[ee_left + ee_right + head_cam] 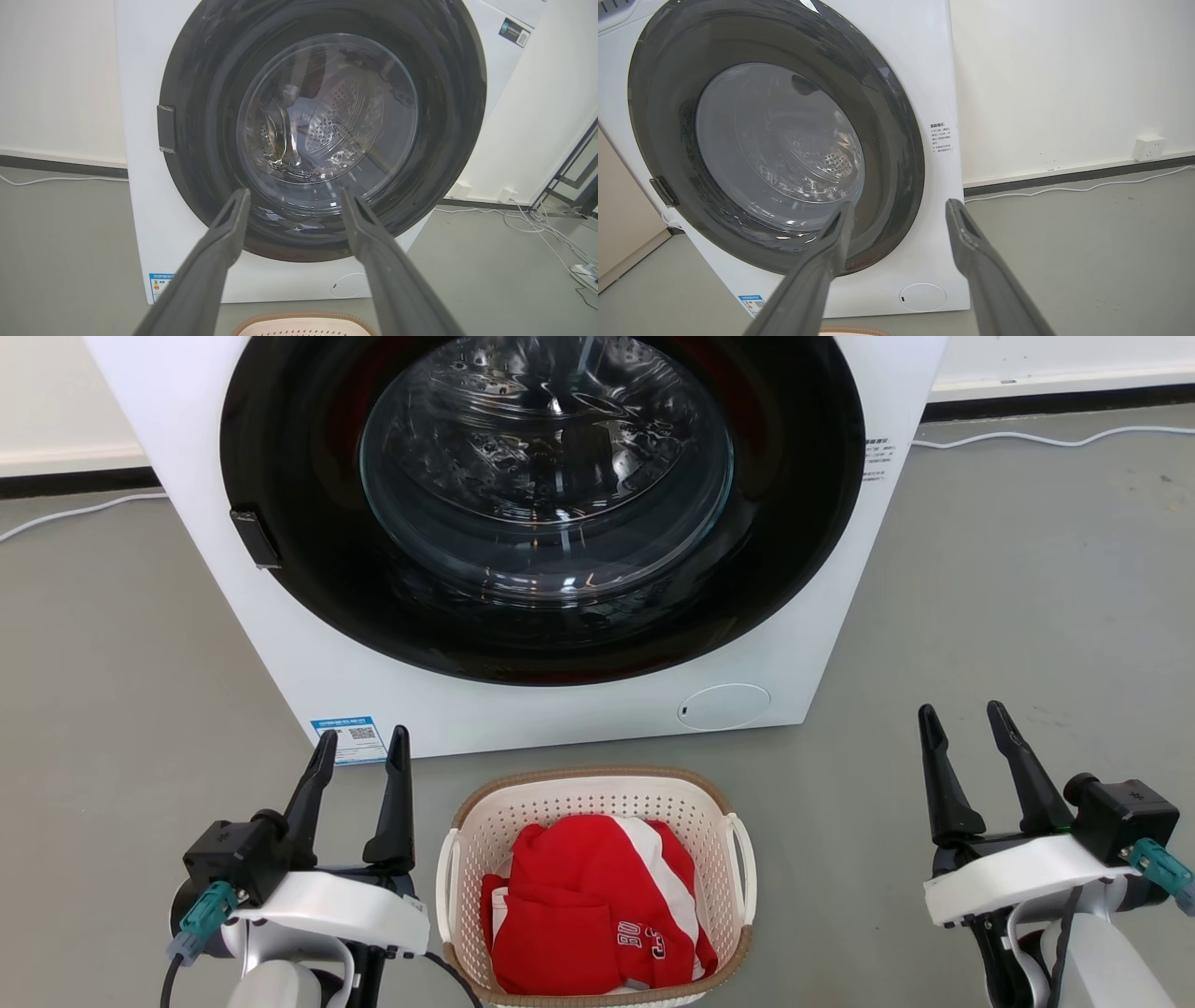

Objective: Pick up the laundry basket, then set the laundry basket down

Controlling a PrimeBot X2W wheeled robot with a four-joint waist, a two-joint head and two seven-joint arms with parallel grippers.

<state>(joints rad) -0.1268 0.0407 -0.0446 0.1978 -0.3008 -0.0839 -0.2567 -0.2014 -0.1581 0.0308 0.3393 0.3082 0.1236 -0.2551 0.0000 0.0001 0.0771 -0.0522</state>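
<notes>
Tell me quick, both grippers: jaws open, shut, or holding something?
Left gripper: jaws open, empty, left of the laundry basket, not touching it.
Right gripper: jaws open, empty, off to the basket's right.

Bright, even light; glare on the washer door glass; wrist views bend edges.

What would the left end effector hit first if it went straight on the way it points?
Probably the washing machine's closed door, low on its glass; the left end effector points there, above the laundry basket. Depth unclear.
</notes>
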